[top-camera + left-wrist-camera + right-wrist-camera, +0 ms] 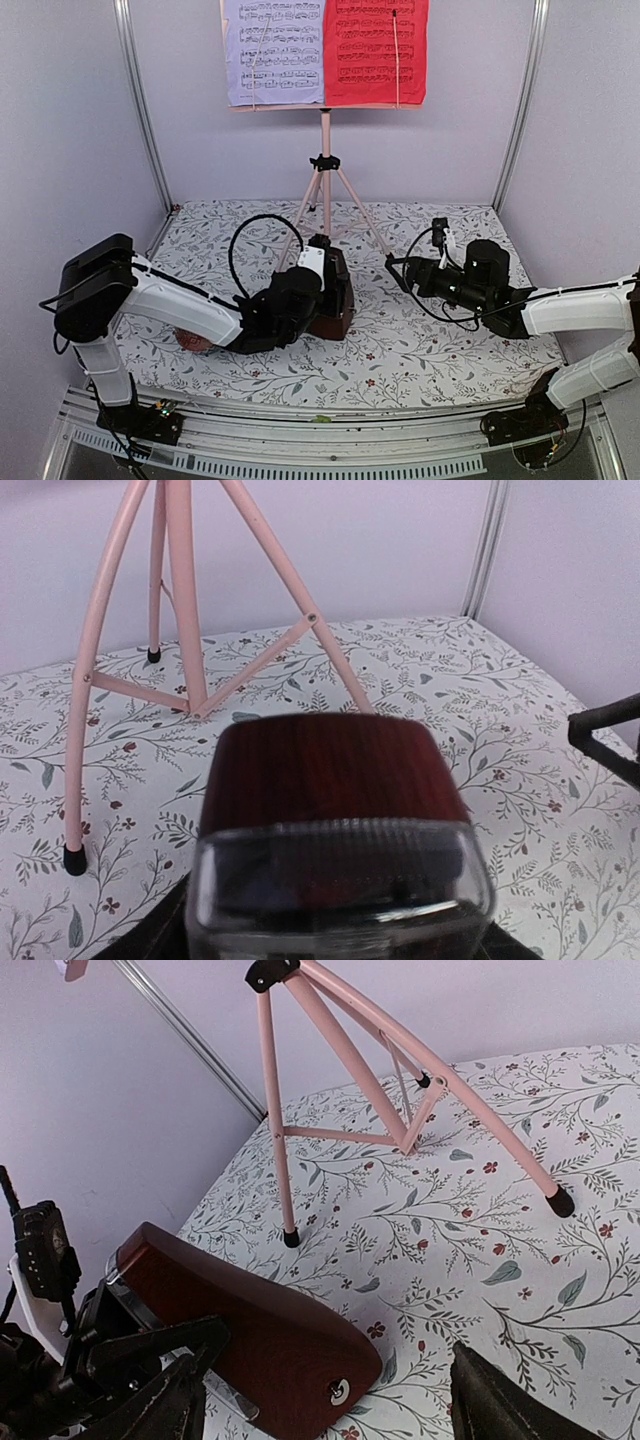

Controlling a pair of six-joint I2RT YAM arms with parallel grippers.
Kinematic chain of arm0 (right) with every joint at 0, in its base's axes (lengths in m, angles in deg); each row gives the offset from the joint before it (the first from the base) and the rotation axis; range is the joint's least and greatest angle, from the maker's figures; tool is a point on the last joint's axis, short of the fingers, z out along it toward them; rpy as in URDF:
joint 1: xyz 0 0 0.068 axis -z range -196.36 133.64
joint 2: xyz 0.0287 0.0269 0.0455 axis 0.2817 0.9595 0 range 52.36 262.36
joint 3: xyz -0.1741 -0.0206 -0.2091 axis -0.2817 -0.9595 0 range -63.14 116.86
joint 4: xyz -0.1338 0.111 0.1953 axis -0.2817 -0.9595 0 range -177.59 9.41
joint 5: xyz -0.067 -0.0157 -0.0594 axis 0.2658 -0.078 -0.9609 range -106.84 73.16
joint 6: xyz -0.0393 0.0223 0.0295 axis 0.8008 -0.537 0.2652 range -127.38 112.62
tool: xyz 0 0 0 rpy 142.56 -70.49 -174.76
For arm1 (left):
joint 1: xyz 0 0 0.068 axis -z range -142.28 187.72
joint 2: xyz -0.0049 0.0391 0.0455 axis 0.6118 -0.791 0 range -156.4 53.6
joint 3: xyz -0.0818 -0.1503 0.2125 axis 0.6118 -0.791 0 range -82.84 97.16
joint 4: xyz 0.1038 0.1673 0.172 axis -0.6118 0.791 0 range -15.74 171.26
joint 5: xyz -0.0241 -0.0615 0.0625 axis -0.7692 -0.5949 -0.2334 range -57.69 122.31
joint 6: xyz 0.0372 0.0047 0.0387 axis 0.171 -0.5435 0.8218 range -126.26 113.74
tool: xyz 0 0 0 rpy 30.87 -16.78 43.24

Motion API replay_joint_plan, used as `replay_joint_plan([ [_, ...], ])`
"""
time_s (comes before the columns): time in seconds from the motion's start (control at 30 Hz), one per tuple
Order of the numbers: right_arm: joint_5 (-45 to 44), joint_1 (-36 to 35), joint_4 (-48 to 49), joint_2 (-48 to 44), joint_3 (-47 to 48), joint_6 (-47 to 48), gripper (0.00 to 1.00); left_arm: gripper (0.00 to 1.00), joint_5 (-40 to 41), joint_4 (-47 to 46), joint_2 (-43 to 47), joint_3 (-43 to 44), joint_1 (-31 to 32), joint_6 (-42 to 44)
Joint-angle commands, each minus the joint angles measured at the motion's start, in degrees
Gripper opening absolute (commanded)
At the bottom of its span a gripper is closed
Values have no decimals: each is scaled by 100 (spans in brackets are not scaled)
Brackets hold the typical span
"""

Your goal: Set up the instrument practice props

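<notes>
Metronome point(340, 300) is gripped by left claw point(322, 290) just in front of music stand point(325, 150) legs, presumably to be set below sheet-music pages point(275, 50). Table point(450, 330) contact cannot be told. Right claw point(395, 270) is held open, empty, apart.

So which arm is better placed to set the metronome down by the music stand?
Left. The left claw grips the metronome right in front of the music stand; the right claw hangs open, empty, off to the side.
</notes>
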Motion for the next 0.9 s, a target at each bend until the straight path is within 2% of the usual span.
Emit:
replay_joint_plan([
  [0.0, -70, 36, -27, -141, -76, 94, 84, 11, 337, -1013, -22, -49, 166, -135],
  [0.3, -58, 32, -80, -151, -96, 129, 84, 35, 417, -1273, -188, -127, 309, -15],
  [0.7, -58, 33, -133, -187, -107, 182, 85, 87, 398, -1208, -209, -108, 427, 92],
  [0.87, -22, 29, -163, -208, -112, 191, 85, 96, 279, -854, 31, -164, 471, 24],
])
